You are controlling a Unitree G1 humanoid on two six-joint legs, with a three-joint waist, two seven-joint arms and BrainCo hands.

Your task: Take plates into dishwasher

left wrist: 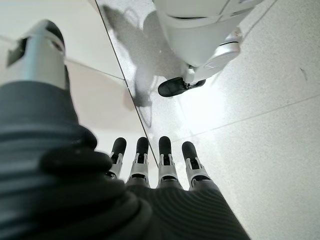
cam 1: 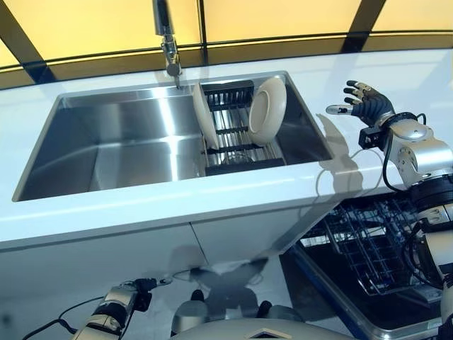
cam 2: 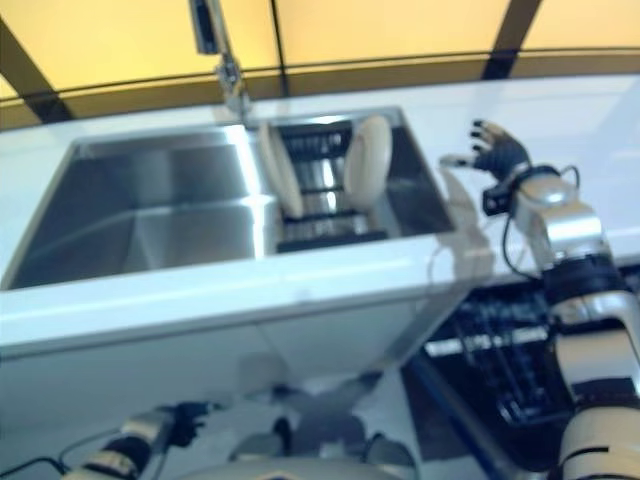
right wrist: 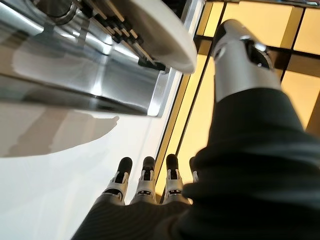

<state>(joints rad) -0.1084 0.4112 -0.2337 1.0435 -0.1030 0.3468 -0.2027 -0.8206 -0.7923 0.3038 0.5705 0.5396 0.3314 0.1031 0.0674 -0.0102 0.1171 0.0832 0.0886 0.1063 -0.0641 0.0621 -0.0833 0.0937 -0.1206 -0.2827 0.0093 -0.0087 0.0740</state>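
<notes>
Two cream plates stand on edge in a dark dish rack (cam 1: 233, 131) at the right end of the steel sink (cam 1: 113, 149): one plate (cam 1: 267, 110) leans at the rack's right, the other plate (cam 1: 206, 117) at its left. My right hand (cam 1: 367, 100) hovers open over the white counter just right of the sink, fingers spread, holding nothing; its wrist view shows the near plate (right wrist: 160, 30) past straight fingers (right wrist: 145, 175). My left hand (cam 1: 117, 306) hangs low by the cabinet front, fingers (left wrist: 165, 160) straight above the floor. The dishwasher's pulled-out rack (cam 1: 368, 244) sits at the lower right.
A faucet (cam 1: 167, 39) rises behind the sink. White counter (cam 1: 177, 205) runs along the front and right. The open dishwasher door (cam 1: 354, 312) juts out under my right arm. Yellow-lit window panels line the back.
</notes>
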